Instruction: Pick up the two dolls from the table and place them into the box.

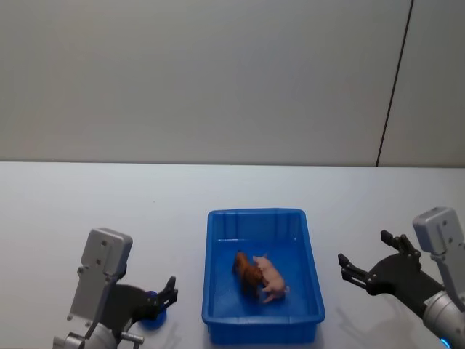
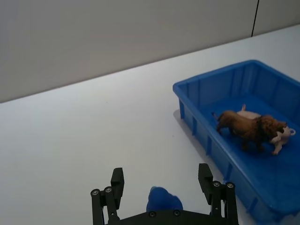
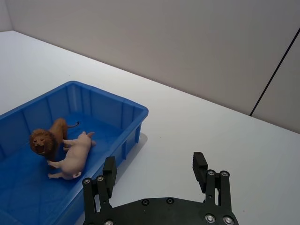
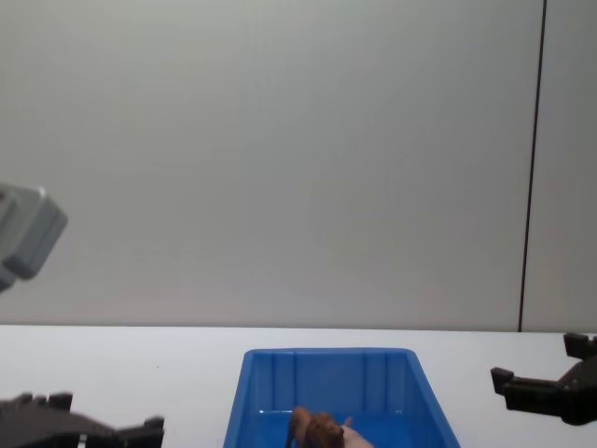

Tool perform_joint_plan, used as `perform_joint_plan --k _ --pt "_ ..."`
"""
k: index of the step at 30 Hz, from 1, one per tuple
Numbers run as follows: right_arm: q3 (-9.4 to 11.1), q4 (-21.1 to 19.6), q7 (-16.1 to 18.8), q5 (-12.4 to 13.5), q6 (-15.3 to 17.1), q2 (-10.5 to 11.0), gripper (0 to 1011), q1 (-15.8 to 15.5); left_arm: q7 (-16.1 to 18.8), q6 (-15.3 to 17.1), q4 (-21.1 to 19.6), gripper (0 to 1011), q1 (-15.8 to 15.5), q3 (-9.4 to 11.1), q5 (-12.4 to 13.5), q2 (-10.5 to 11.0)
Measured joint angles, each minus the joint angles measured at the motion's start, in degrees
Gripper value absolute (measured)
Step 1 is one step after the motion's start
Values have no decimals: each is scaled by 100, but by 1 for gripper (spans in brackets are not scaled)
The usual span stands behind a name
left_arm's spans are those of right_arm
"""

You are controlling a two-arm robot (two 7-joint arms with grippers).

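The blue box (image 1: 256, 213) stands on the white table (image 1: 87, 211) at the middle front. Inside it, side by side and touching, are the two dolls: a reddish-brown lion (image 1: 248, 271) and a pale pink pig (image 1: 272, 280). My left gripper (image 1: 161, 302) hangs low over the table to the left of the box, open. A small blue round-topped toy (image 2: 163, 201) sits on the table between its fingers (image 2: 117, 185), untouched. My right gripper (image 1: 363, 249) hovers to the right of the box, open and empty. From the right wrist the lion (image 3: 44, 139) and the pig (image 3: 72, 154) show on the box floor.
Bare white tabletop surrounds the box on all sides. A plain grey wall (image 1: 218, 73) rises behind the table, with a dark vertical seam (image 1: 392, 87) at the right.
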Motion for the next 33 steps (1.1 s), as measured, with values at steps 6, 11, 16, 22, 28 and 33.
perform_joint_plan --k 6,11,16,22,28,33 --pt "0 0 1 0 0 3 1001 -1 -268 146 295 1001 -99 -22 39 -40" --pt "-1 0 1 0 0 3 1001 -1 -449 202 510 1001 -183 -29 108 -87" --pt "-1 0 1 0 0 3 1001 -1 -670 229 806 1001 -303 -34 194 -158" --pt "-1 0 1 0 1 3 1001 -1 -902 253 1106 1001 -422 -37 289 -236" --pt "-1 0 1 -1 1 3 1001 -1 -1097 276 1338 1001 -521 -43 371 -292" --pt "-1 0 1 0 1 3 1001 -1 -1225 290 1465 943 -579 -53 419 -324"
